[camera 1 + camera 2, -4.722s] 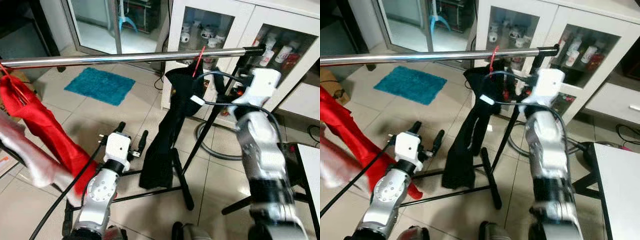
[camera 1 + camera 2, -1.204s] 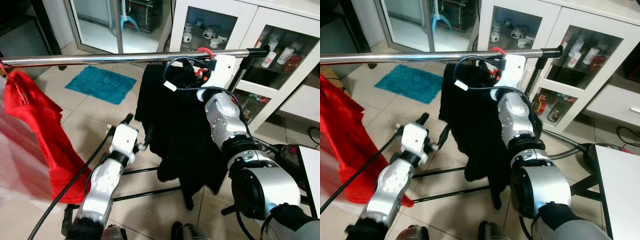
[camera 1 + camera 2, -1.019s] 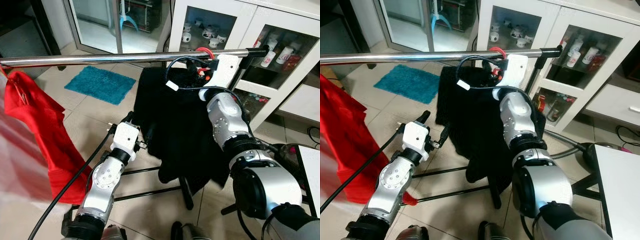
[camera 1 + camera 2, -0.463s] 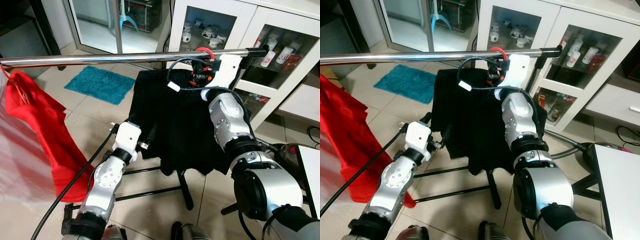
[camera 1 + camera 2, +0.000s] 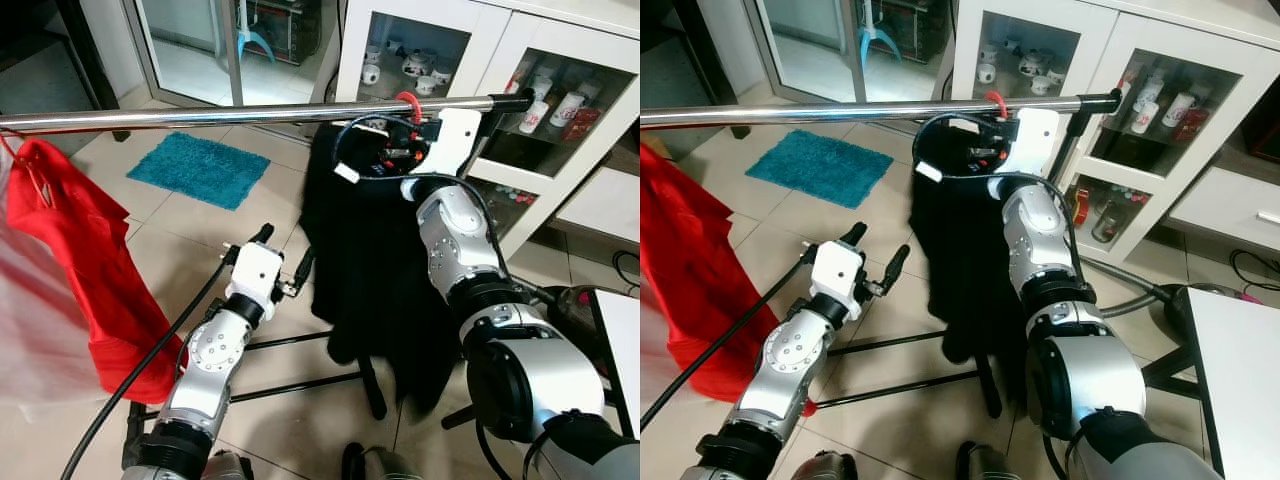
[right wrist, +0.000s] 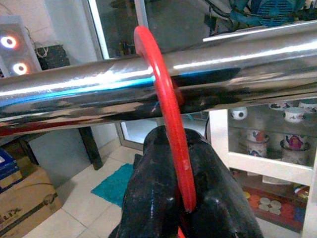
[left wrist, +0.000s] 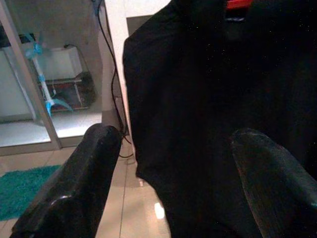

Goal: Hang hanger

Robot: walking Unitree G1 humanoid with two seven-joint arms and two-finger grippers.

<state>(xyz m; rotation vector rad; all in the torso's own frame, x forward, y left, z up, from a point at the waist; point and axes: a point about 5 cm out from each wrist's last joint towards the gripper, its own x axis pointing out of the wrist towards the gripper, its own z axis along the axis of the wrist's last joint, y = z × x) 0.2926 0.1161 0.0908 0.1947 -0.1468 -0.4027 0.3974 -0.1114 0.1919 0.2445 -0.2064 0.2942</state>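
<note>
I'm seeing the red hanger (image 6: 166,124) hooking over the chrome rail (image 5: 250,116) near its right end, my right gripper (image 6: 184,210) pinching it tight, black garment (image 5: 375,260) dangling below, left gripper (image 7: 173,163) gaping empty beside it.

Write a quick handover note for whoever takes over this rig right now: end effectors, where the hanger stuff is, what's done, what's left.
Right end effector: raised at the rail, shut on the red hanger just below its hook.
Left end effector: open, low, holding nothing, facing the black garment.
Red hanger: hook looped over the chrome rail, near the rail's right end; black garment hangs from it.
Red garment hangs at the rail's far left.
Done: hook appears seated on the rail.
Left: open the right end effector, pull it clear, and check the hanger stays put.
</note>
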